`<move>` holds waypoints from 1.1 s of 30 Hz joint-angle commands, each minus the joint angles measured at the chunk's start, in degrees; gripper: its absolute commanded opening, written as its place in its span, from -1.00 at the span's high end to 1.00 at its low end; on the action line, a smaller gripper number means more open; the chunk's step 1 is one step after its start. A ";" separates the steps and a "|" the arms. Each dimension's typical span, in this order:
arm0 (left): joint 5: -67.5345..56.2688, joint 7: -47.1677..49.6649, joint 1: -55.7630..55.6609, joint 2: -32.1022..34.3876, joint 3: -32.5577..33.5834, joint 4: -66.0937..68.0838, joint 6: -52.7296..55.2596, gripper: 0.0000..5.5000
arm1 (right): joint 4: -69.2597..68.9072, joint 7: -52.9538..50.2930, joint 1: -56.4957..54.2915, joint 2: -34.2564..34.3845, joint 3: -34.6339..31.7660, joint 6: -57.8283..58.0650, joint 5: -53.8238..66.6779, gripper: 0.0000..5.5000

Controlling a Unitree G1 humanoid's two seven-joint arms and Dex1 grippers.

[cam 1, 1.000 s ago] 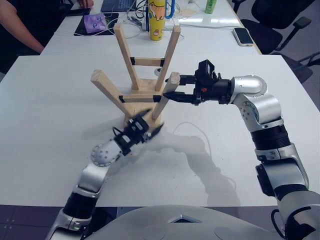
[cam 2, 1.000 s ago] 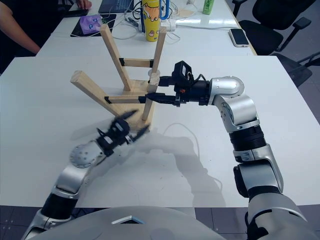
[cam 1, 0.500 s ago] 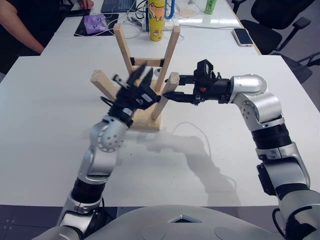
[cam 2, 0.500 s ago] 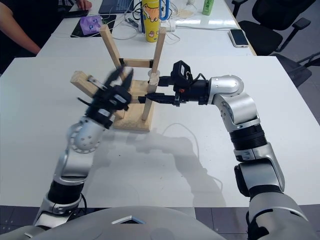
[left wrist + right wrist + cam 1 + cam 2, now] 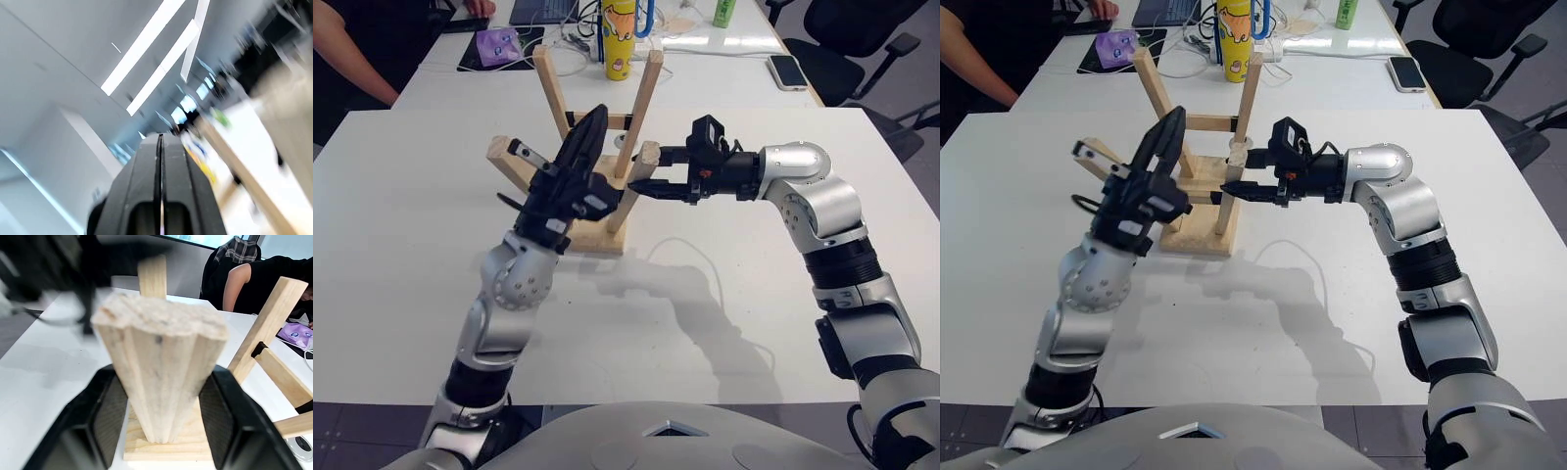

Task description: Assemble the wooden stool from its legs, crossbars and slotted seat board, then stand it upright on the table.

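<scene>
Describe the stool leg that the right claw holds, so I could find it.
On the white table rests an upside-down pale wooden stool, seat board down. The pale square wooden leg is the one nearest the right arm; unlike the other three, it sits clamped in the black right claw.

My right gripper [image 5: 651, 169] has a leg [image 5: 159, 362] clamped between its fingers, the seat board [image 5: 597, 235] below and my left gripper [image 5: 599, 111] just past its tips; its free way is back along its own arm. The left one, fingers pressed together, has the far legs [image 5: 551, 88] and a crossbar [image 5: 1212, 122] right behind it, with room over the table [image 5: 411, 245] outward and toward me.
</scene>
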 commanded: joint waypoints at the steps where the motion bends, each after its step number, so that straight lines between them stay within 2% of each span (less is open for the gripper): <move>1: -5.42 -1.93 15.13 8.53 0.45 7.13 -12.12 1.00 | 3.95 -0.35 6.09 -1.20 5.27 4.94 -6.26 0.25; 3: -7.46 -2.07 17.89 10.37 0.27 14.22 -16.75 1.00 | 3.65 -0.57 6.42 -1.52 4.94 5.01 -6.04 0.25; 6: -10.75 -4.37 14.98 8.19 -0.40 25.28 -13.04 1.00 | 4.46 -0.06 5.81 -1.32 5.06 4.51 -6.04 0.25; 13: -19.94 -6.41 8.28 0.91 0.36 30.73 -7.58 1.00 | 6.50 1.79 4.37 -0.65 6.29 3.73 -6.63 0.25; 19: -18.43 -5.32 3.53 -3.40 0.16 40.19 8.60 1.00 | 7.71 2.24 3.38 0.14 6.69 3.17 -6.69 0.25; 24: -15.95 -6.08 4.88 -2.79 -1.50 42.73 18.25 1.00 | 8.59 0.50 4.07 1.05 4.34 1.07 -5.71 0.25; 25: -15.68 -6.17 5.31 -2.64 -1.80 42.89 19.08 1.00 | 8.82 -0.60 4.67 1.44 3.12 0.45 -5.14 0.12; 29: -15.56 -6.13 5.98 -2.74 -2.33 42.71 20.09 1.00 | 8.23 -3.08 7.94 1.35 -0.80 -1.17 -5.34 -0.09; 33: -16.34 -5.51 6.25 -3.80 -2.04 42.41 20.86 1.00 | 4.40 -0.50 14.58 -3.35 -3.28 0.18 -4.52 -0.09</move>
